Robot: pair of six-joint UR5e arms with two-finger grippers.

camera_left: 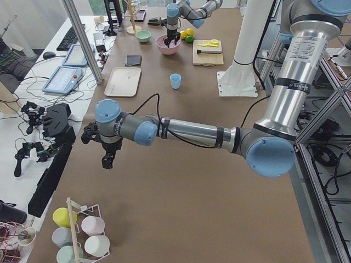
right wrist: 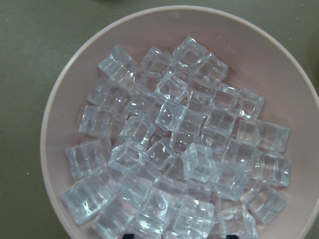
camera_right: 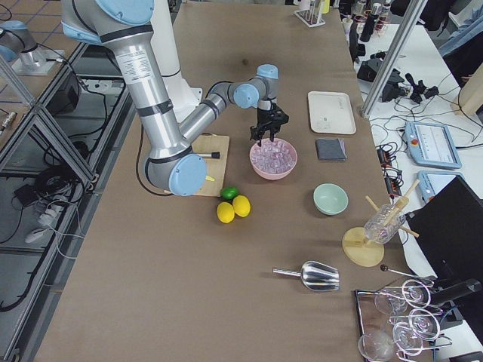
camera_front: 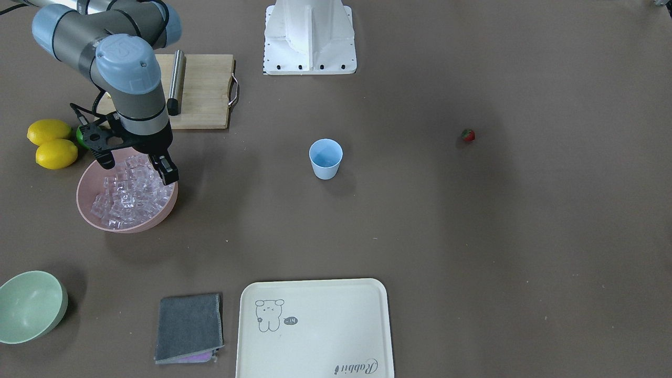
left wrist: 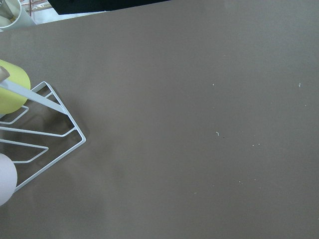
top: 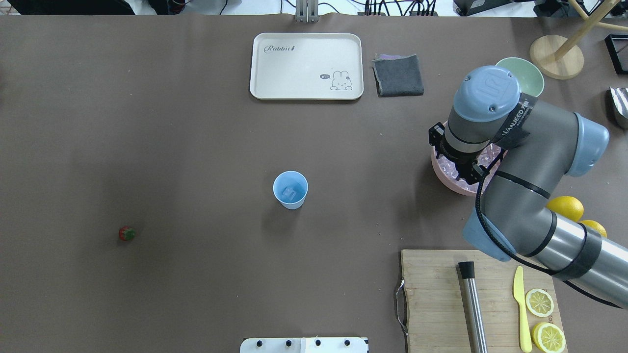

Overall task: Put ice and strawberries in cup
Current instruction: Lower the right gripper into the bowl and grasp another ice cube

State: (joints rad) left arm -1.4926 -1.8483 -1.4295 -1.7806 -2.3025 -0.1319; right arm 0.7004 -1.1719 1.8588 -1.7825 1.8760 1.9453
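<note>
The light-blue cup [camera_front: 325, 158] stands upright mid-table, with one ice cube [top: 289, 192] inside it. The pink bowl [camera_front: 157, 220] is heaped with clear ice cubes [right wrist: 174, 144]. My right gripper [camera_front: 135, 165] hangs just above the ice at the bowl's robot side, open and empty, its fingertips wide apart at the bottom edge of the right wrist view. The small red strawberry [camera_front: 468, 135] lies alone on the table, far from both grippers; it also shows in the overhead view [top: 127, 233]. My left gripper [camera_left: 107, 162] hovers over bare table near the cup rack; I cannot tell whether it is open or shut.
Two lemons [camera_front: 50, 142] and a lime [camera_front: 81, 135] lie beside the pink bowl. A cutting board [camera_front: 202, 89] with a steel muddler [camera_front: 176, 81] lies near the robot base. A cream tray [camera_front: 315, 331], grey cloth [camera_front: 189, 328] and pale green bowl [camera_front: 29, 307] are opposite. A cup rack [left wrist: 40, 129] stands by the left gripper.
</note>
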